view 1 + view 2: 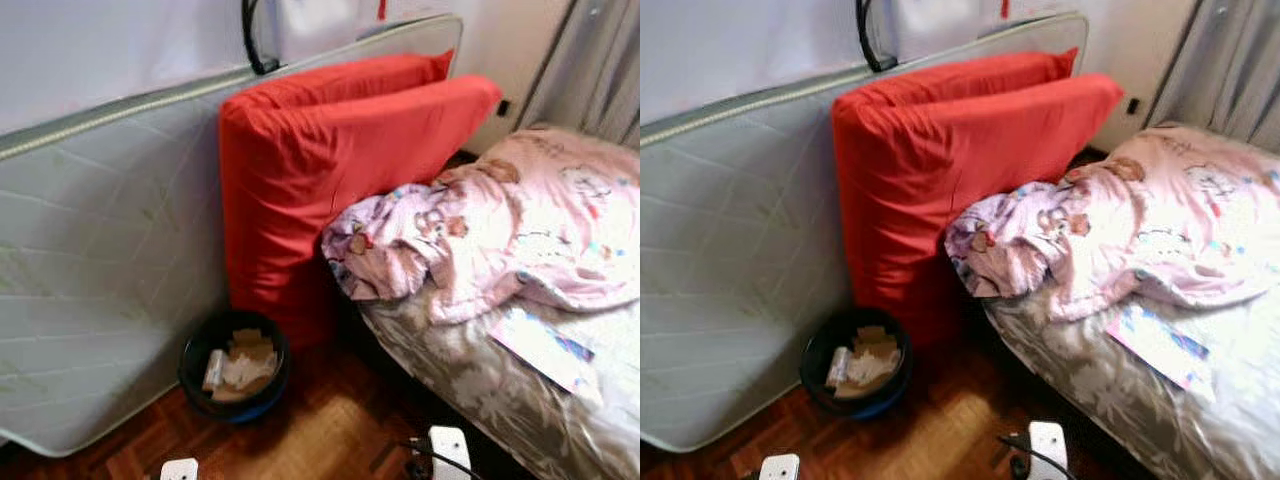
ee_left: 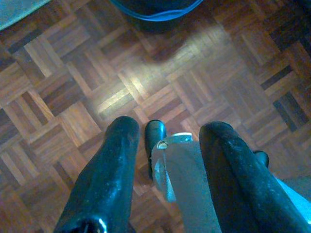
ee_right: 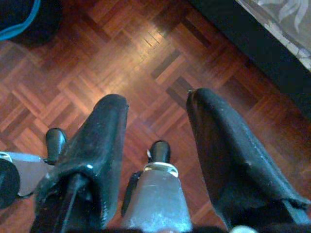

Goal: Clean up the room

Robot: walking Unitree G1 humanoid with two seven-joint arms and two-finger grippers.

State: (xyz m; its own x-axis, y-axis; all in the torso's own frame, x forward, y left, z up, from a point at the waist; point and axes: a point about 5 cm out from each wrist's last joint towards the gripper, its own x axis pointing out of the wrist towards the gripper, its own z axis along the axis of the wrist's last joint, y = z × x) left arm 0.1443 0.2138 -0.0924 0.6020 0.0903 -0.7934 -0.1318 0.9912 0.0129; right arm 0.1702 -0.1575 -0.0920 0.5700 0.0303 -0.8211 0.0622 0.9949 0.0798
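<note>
Left eye view: bin (image 1: 236,366) contents blurry; left gripper (image 2: 167,141), right gripper (image 3: 156,111) spread wide, empty.

Bin (image 1: 236,365): round, dark, paper scraps inside, on the floor, near left.
Blanket (image 1: 500,225): pink, crumpled on the bed, right.

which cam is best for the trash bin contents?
Left eye view: the trash bin sits whole on the floor, crumpled paper visible inside. Right eye view shows much the same. Wrist views catch just its dark, blue-trimmed edge.
</note>
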